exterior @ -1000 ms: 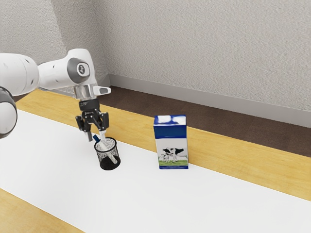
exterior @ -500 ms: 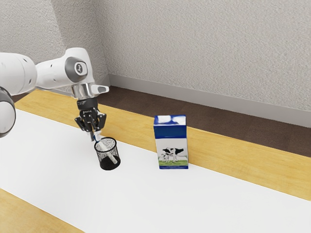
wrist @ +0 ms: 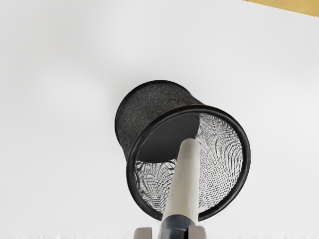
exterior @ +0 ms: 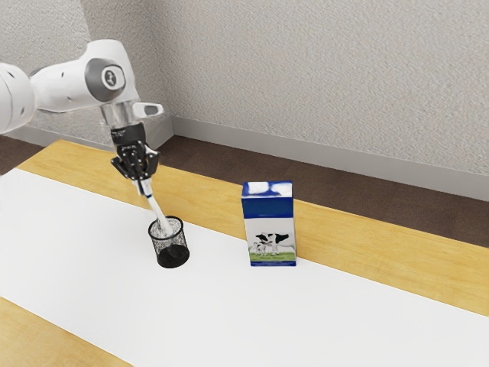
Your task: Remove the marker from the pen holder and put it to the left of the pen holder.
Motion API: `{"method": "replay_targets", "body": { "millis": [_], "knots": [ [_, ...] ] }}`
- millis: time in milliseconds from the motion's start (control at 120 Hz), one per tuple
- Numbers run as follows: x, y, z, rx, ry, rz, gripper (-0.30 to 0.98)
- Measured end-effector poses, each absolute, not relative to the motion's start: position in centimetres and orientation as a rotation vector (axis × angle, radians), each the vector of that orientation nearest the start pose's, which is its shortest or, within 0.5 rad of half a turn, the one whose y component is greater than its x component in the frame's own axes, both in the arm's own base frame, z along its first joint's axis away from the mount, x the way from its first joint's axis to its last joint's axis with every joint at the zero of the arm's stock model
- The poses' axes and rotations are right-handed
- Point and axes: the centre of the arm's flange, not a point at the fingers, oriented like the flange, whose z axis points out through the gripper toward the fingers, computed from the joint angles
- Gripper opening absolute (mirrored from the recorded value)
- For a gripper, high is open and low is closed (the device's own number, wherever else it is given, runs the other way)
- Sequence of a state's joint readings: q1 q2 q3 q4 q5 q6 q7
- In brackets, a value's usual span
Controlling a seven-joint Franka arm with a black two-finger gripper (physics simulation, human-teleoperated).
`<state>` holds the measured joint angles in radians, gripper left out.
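White sheet lies on the wooden table, w/ a pale textured wall behind. Above the sheet is the gripper, its fingers narrow and shut on the dark blue end of the marker, one pad on each side of it, as the wrist view shows. From this grip the marker goes down, tilted, and its pale lower end is inside the rim of the pen holder; most of its length is above the rim. The holder stands upright on the sheet. Well apart, toward the ext. view's right, the milk carton stands upright, prob. of no concern for this task.

Step in hand, I judge: extraction, more than half done, placing not yet. Next move calls for more lift, approx. along the marker's own tilt, until the low end is free of the rim; otherwise it could catch the mesh and tip the holder. Then go to the left side, lower and release there
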<state>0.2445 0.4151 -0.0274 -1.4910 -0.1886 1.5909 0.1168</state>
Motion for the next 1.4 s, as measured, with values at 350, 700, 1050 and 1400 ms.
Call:
{"method": "replay_targets", "body": {
  "millis": [350,700,1050,1400],
  "knots": [
    [62.4,16.2,46.7,-3.302,-0.292,0.304,-0.10],
    [65.7,24.2,40.2,-3.222,-0.357,0.506,-0.10],
    [61.6,28.0,37.4,-3.071,-0.387,0.967,-0.10],
    [63.5,23.5,32.6,-3.020,-0.219,1.149,-0.08]
  ]
}}
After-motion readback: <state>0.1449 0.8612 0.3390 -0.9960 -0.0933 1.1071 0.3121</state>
